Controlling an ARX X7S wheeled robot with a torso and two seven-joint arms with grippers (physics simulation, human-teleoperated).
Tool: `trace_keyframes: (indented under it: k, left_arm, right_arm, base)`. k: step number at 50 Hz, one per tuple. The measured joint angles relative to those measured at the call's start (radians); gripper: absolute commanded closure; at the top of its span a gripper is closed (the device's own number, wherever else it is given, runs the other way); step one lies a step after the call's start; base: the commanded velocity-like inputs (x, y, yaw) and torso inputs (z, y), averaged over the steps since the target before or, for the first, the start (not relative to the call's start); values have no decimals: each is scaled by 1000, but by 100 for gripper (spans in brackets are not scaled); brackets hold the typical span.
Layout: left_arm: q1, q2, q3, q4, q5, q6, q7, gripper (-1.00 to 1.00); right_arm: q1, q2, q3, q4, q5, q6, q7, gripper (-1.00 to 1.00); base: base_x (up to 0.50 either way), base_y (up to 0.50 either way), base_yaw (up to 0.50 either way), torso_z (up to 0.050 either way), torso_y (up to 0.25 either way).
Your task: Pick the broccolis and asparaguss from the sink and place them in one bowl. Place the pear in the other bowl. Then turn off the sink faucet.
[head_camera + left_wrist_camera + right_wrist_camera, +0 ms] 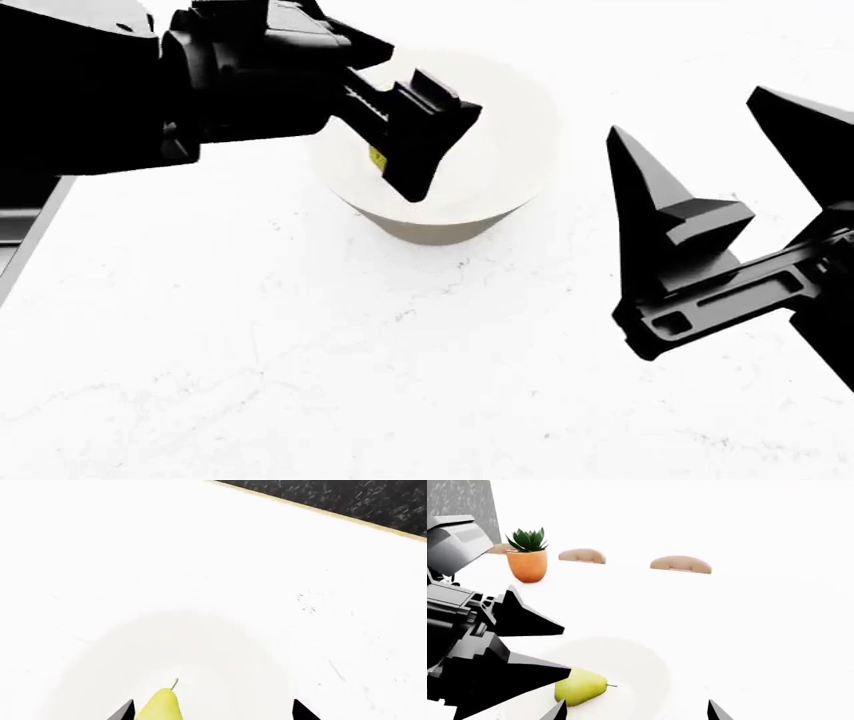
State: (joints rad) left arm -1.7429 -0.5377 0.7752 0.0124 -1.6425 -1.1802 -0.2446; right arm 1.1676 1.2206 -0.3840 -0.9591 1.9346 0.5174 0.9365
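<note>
1. The pear (580,687) lies inside the off-white bowl (441,225), directly below the left tool (416,140), which hangs over the bowl's mouth with its fingers spread and nothing pinched between them.
2. In the left wrist view the pear (162,706) shows between that tool's two fingertips and beneath them; I judge it already let go and resting on the bowl's floor, though the contact itself cannot be seen.
3. The pear lies on its side. In the right wrist view its long axis runs along the bowl's floor, fat end toward the left tool's fingers and the thin stem pointing away from them.
4. Handling, as I judge it: firm, smooth-skinned and rounded, so likely slippery; not fragile, though it could bruise. If it had to be lifted again, the fat belly across the long axis looks the best place to pinch, never the stem.
5. The right tool (727,215) hovers beside the bowl over bare white tabletop (267,380), fingers spread wide and empty.
6. Beyond the left tool, far along the tabletop, stands a potted plant (527,555). The sink, faucet, broccoli, asparagus and wooden bowl are out of view.
</note>
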Motion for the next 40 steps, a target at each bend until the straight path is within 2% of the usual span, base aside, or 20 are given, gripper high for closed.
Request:
trace_keyframes:
  k: [17, 32, 40]
  left_arm:
    - [85, -178, -112, 294, -88, 83, -175, -100]
    - [258, -347, -198, 505, -118, 191, -279, -100]
    - [348, -402, -226, 577, -129, 246, -316, -100]
  right_arm:
    - [157, -105, -70, 50, 66, 101, 54, -100]
    - [236, -180, -110, 94, 91, 143, 75, -100]
    - [254, -206, -131, 112, 87, 167, 77, -100]
  base:
    - [0, 0, 0, 0, 0]
    - [0, 0, 0, 0, 0]
    - [3, 125, 0, 0, 0]
